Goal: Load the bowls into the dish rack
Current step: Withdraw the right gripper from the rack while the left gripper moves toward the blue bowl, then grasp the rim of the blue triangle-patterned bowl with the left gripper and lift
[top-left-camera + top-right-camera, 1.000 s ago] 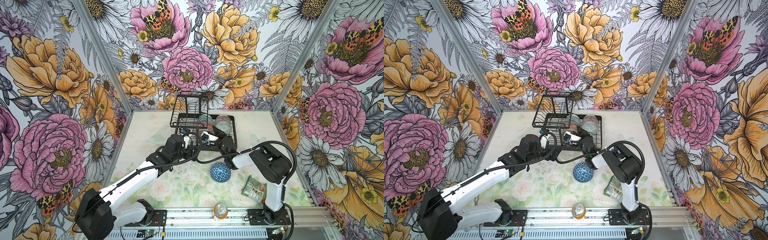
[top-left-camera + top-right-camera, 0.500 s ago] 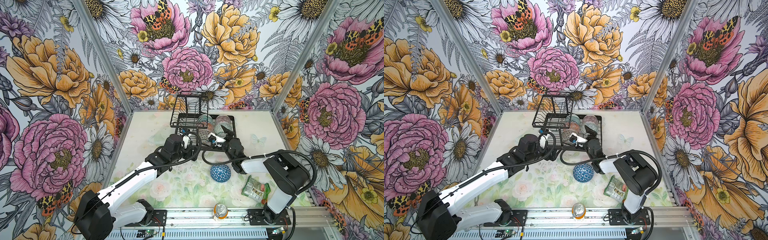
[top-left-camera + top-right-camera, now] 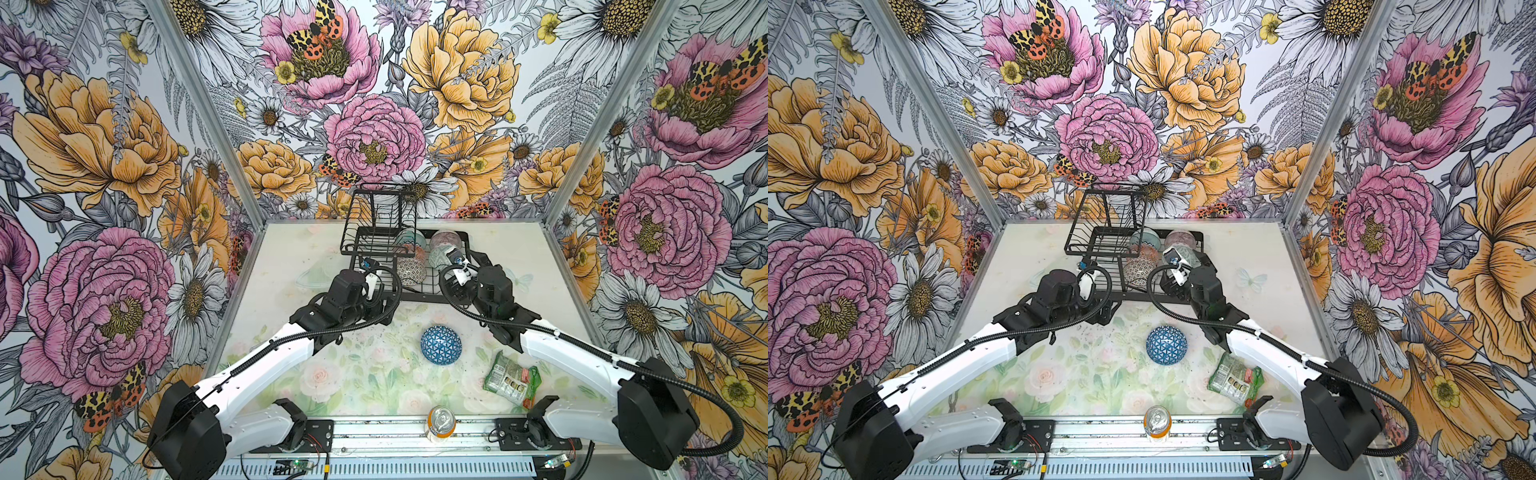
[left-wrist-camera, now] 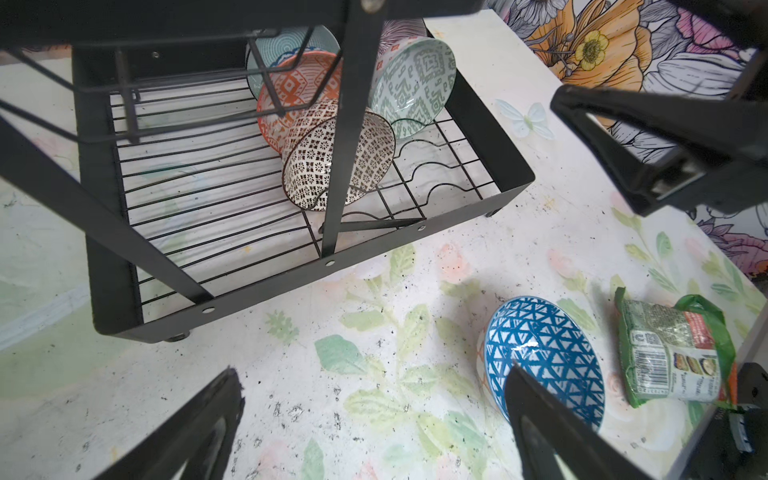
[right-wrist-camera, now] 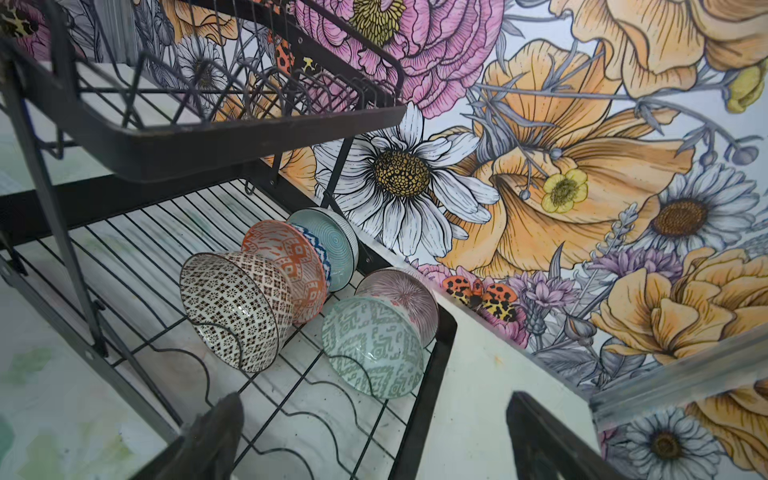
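The black dish rack (image 3: 415, 297) stands at the back of the table. Five bowls stand on edge in its lower tier: black-white lattice (image 5: 232, 311), orange-white (image 5: 286, 266), pale teal (image 5: 328, 241), pink-striped (image 5: 399, 291) and grey-green maze (image 5: 374, 349). The blue-triangle bowl (image 3: 441, 345) stands upright on the table in front of the rack. My right gripper (image 5: 374, 399) is open and empty, just short of the grey-green bowl, over the rack's right rim. My left gripper (image 4: 372, 372) is open and empty above the table, with the blue bowl (image 4: 544, 357) beside one finger.
A green snack packet (image 3: 511, 376) lies right of the blue bowl. A drink can (image 3: 441, 420) stands at the front edge. The rack's upper tier (image 3: 374, 232) overhangs its left half. Flowered walls close in on three sides.
My right gripper has opened wide and risen over the rack's right rim, and its arm has swung out to the right. The left arm has hardly moved.
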Controlling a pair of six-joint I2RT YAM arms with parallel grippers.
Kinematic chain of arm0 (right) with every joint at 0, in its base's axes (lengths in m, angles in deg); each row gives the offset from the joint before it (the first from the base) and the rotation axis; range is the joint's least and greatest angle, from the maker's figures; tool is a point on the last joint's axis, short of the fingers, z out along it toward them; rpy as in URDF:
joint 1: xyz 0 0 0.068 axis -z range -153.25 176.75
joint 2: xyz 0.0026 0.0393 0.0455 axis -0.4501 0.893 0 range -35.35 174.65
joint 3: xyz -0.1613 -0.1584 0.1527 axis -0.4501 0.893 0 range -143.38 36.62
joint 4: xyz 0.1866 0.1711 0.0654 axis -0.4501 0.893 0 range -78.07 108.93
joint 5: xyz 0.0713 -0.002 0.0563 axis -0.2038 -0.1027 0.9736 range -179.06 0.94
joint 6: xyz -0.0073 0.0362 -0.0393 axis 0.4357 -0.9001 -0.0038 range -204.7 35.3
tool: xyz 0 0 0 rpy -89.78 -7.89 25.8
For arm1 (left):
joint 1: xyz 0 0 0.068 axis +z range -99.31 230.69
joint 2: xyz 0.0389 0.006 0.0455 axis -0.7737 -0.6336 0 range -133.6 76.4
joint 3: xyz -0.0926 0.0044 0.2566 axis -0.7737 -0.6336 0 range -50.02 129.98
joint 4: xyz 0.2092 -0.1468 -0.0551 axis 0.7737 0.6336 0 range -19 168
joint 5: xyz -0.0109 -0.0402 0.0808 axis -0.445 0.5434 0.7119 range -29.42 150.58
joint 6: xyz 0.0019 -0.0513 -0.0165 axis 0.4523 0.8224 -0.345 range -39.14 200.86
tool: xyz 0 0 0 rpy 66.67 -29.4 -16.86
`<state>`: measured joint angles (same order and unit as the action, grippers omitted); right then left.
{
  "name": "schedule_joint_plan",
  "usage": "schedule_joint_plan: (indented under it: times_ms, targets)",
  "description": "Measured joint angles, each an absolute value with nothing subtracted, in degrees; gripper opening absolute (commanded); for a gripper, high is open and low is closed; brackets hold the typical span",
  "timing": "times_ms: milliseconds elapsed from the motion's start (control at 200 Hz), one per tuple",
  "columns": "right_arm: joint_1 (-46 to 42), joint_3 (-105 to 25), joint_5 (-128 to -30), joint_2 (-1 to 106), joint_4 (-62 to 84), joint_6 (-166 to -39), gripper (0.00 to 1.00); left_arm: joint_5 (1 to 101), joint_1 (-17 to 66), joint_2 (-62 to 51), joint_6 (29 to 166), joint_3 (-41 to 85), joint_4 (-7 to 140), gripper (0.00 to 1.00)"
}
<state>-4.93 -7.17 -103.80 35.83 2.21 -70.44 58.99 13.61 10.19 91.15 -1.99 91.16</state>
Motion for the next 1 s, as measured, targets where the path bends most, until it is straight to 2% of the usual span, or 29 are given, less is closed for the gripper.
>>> schedule_joint_plan:
  times_ms: [165,375,616,1001]
  targets:
    - [-1.7,-13.4,-103.1,36.2,16.6,-78.2,1.0,59.0,11.8,10.2,91.4,-2.0,92.6,0.99]
    - [2.9,-18.8,-97.8,39.6,26.0,-84.8,0.99,59.0,8.6,10.2,93.0,-2.0,94.5,0.99]
    - [3.3,-21.5,-95.1,44.3,29.0,-87.4,0.99,59.2,4.1,7.3,96.3,-2.1,95.1,0.99]
    - [3.4,-22.2,-93.2,46.9,29.9,-88.2,0.99,59.2,-1.1,-8.4,99.1,1.7,95.4,0.99]
